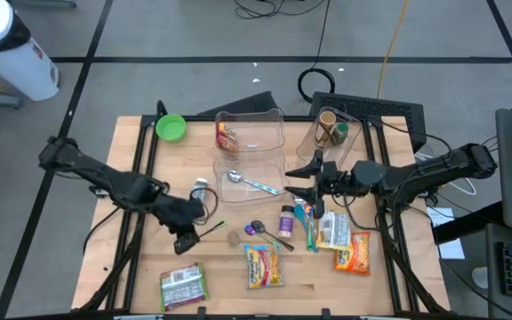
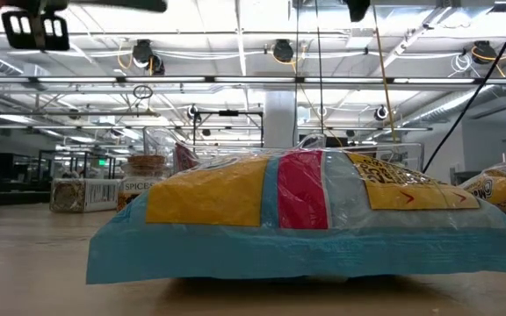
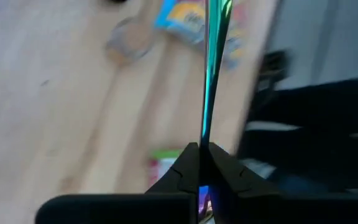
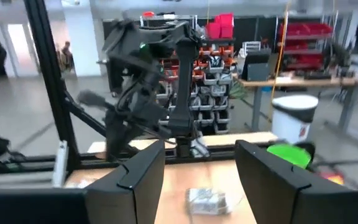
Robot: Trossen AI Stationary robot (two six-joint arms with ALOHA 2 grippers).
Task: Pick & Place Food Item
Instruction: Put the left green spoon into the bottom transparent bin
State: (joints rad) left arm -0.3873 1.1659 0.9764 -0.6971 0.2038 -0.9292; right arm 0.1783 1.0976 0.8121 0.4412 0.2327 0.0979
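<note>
Left pincer [image 3: 202,163] clamped on thin green stick [image 3: 211,68] (teal sheen), right pincer [image 4: 201,167] wide, empty.

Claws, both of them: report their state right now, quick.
Left claw: closed on a thin green-teal utensil, above the table's front left.
Right claw: open, holding nothing, raised over the table's middle.
</note>
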